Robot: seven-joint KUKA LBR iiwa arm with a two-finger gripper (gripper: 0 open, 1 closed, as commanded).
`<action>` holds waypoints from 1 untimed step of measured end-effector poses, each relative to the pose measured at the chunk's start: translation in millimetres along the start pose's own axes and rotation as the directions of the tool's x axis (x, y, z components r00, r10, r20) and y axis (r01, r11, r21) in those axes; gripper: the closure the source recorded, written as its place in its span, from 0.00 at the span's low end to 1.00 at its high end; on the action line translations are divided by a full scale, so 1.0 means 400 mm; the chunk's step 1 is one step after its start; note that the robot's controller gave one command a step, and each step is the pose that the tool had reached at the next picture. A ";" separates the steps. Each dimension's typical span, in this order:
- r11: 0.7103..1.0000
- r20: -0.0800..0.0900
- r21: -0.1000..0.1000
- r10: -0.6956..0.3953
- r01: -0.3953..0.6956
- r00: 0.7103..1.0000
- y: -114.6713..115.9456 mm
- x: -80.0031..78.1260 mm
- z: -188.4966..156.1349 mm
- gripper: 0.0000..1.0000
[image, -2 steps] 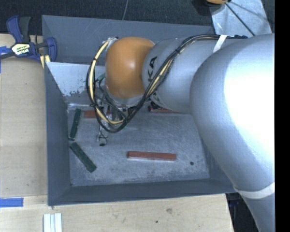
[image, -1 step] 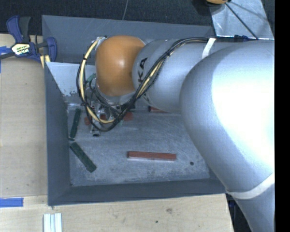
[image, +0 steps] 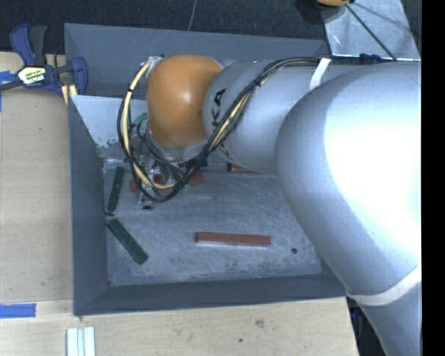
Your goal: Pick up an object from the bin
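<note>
My gripper (image: 153, 178) is down in the bin's back left part, under the arm's orange cover and a loop of cables. Just left of it, a dark green flat stick (image: 116, 190) lies lengthwise along the left wall. A second dark green stick (image: 127, 241) lies slanted on the floor below it. A small reddish-brown piece (image: 196, 177) lies right beside the gripper, partly hidden by the cables. Whether anything is held is hidden.
A long reddish-brown bar (image: 232, 239) lies flat on the bin floor near the front, to the right of the gripper. The arm covers the bin's right side and back. Another reddish bit (image: 241, 168) peeks out under the arm.
</note>
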State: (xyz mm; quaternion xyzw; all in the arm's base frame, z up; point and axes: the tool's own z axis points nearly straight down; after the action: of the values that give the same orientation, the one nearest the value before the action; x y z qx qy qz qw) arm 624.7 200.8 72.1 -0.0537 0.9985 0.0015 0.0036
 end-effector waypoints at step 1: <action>1.000 -0.008 0.002 0.027 -0.027 1.000 -0.066 0.012 -0.087 1.00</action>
State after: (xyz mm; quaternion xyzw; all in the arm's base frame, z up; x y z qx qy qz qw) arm 622.4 174.0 107.0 -0.0404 0.9992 0.0005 -0.0002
